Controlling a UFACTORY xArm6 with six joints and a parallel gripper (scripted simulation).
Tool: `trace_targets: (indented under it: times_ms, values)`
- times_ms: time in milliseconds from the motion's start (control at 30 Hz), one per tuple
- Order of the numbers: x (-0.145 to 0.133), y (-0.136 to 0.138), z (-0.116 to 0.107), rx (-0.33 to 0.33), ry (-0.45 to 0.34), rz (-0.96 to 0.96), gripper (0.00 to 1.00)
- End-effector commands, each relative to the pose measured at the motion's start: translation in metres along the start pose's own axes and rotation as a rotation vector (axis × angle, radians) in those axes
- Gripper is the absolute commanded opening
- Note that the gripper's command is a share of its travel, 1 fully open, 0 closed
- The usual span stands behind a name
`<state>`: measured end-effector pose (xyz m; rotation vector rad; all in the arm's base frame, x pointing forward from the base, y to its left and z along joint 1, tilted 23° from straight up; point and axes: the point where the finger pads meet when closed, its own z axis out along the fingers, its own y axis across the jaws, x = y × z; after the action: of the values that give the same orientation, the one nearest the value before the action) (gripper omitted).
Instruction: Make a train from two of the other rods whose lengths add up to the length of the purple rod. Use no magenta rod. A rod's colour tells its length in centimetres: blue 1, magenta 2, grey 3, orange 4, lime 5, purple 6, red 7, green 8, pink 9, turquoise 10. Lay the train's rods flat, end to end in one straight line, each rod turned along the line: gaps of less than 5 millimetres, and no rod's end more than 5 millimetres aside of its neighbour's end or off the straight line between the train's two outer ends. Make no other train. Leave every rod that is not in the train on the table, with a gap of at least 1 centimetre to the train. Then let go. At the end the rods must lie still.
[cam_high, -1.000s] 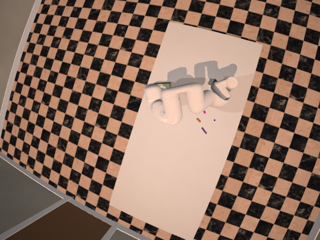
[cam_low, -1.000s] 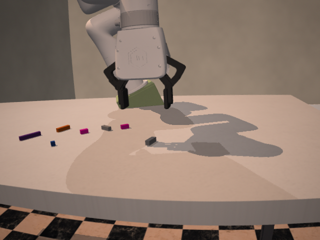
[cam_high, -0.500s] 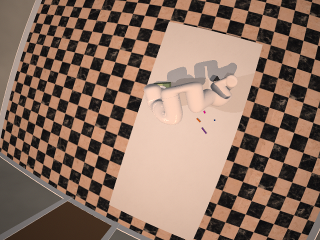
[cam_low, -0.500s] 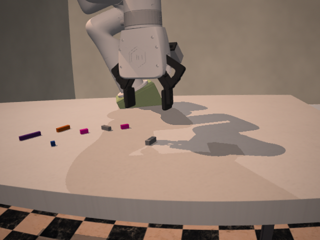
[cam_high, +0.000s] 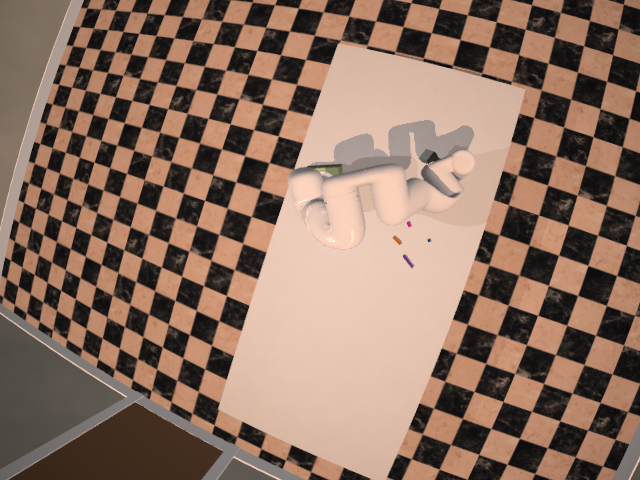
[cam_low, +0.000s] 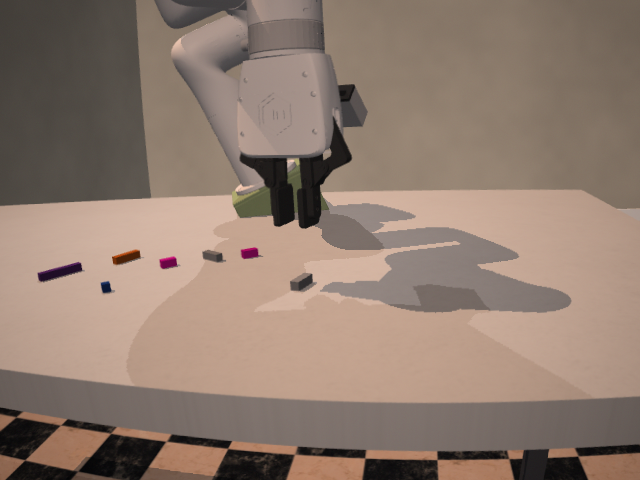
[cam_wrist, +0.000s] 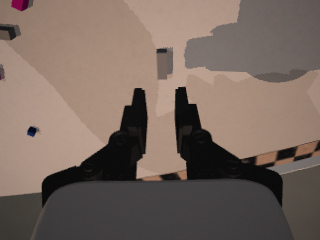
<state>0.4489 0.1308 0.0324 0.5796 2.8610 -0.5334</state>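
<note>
Shows, in the exterior view, a pincer (cam_low: 295, 224) (cam_wrist: 160, 102) hanging above the counter (cam_high: 336, 335) (cam_low: 310, 351) (cam_wrist: 80, 75), parted slightly and pinching nothing. Places the nearer grey rod (cam_low: 301, 282) (cam_wrist: 162, 65) lower down on the counter, well apart from the near edge, with its long axis slanting away from that edge towards the far right corner. In the wrist view, points this rod straight up the picture, beyond the fingertips and in line with their gap. Leaves open room around it on every side.

Sets the farther grey rod (cam_low: 212, 255) (cam_wrist: 7, 33) deeper in, long axis running roughly left to right, right end angled slightly to the near edge. Flanks it with a left magenta rod (cam_high: 408, 224) (cam_low: 168, 262) (cam_wrist: 1, 74) and a right magenta rod (cam_low: 249, 253) (cam_wrist: 20, 4), both apart. Scatters an orange rod (cam_high: 397, 240) (cam_low: 126, 256), purple rod (cam_high: 408, 261) (cam_low: 59, 271) and blue rod (cam_high: 429, 240) (cam_low: 105, 286) (cam_wrist: 32, 131) farther left.

End effector (cam_low: 295, 224) (cam_wrist: 160, 102) fingers closer together
</note>
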Motion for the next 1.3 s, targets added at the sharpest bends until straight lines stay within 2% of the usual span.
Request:
trace_targets:
  times_ms: [0,800,1267]
  values:
    - [-0.0011,0.0009,-0.0016,-0.003,-0.003,0.001,0.24]
    - [-0.0011,0.0009,-0.0009,-0.003,-0.003,0.001,0.24]
    - [-0.0010,0.0010,0.0082,-0.003,-0.003,0.001,0.24]
